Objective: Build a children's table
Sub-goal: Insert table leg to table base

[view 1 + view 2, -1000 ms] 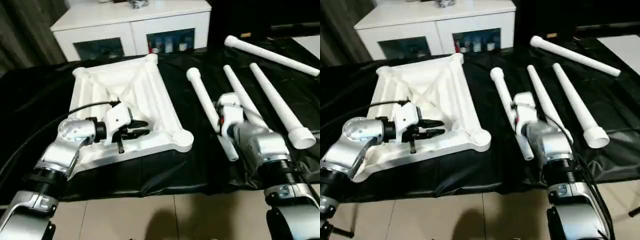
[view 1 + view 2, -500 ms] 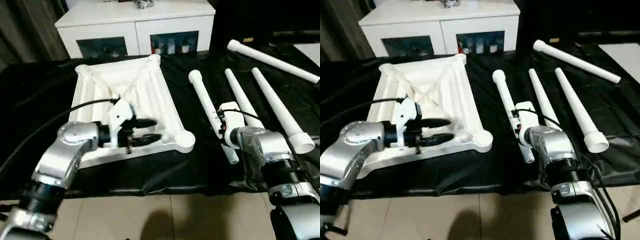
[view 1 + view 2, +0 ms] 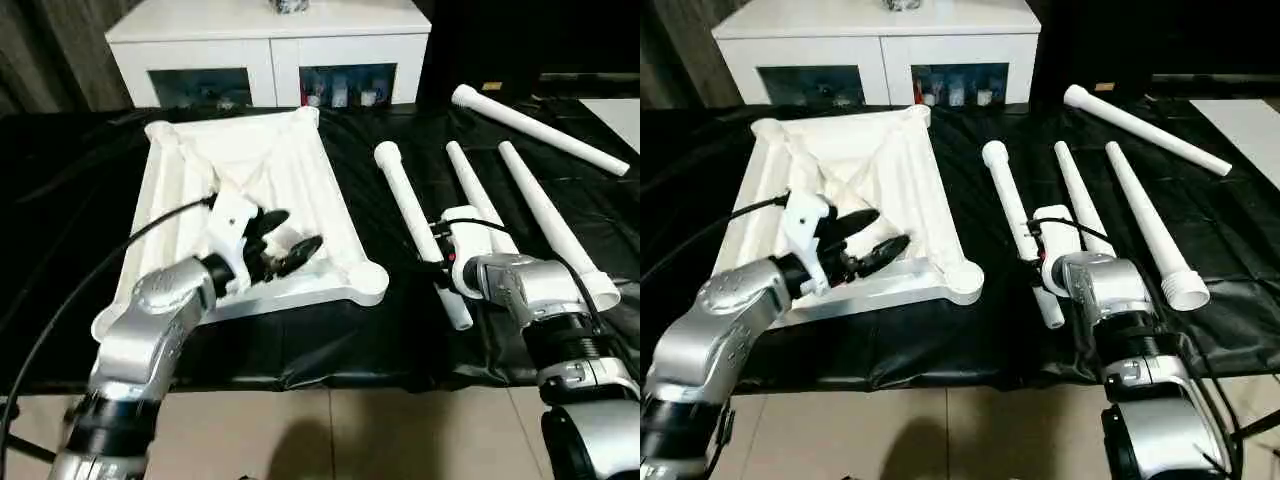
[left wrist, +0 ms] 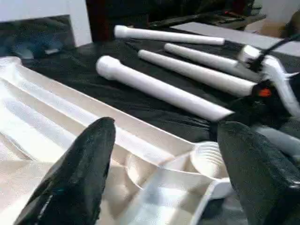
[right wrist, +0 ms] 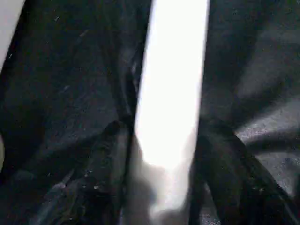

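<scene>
From the head views I see the table top (image 3: 255,190) lying underside up on the black-covered table (image 3: 330,340) toward its left edge, four legs (image 3: 530,200) loose on the right half, and my left gripper (image 3: 285,240) hovering spread over the top's near right corner. In the left wrist view its fingers (image 4: 79,173) stand wide apart, holding nothing, above a round socket (image 4: 206,157). In the right wrist view my right gripper (image 5: 164,154) straddles the leftmost leg (image 5: 173,84), fingers on both sides; I cannot tell if they are clamped.

Tabletop (image 3: 250,180) left-centre of frame on desk (image 3: 400,330); four legs (image 3: 415,215) right of it; cabinet (image 3: 270,50) behind, top of frame.
</scene>
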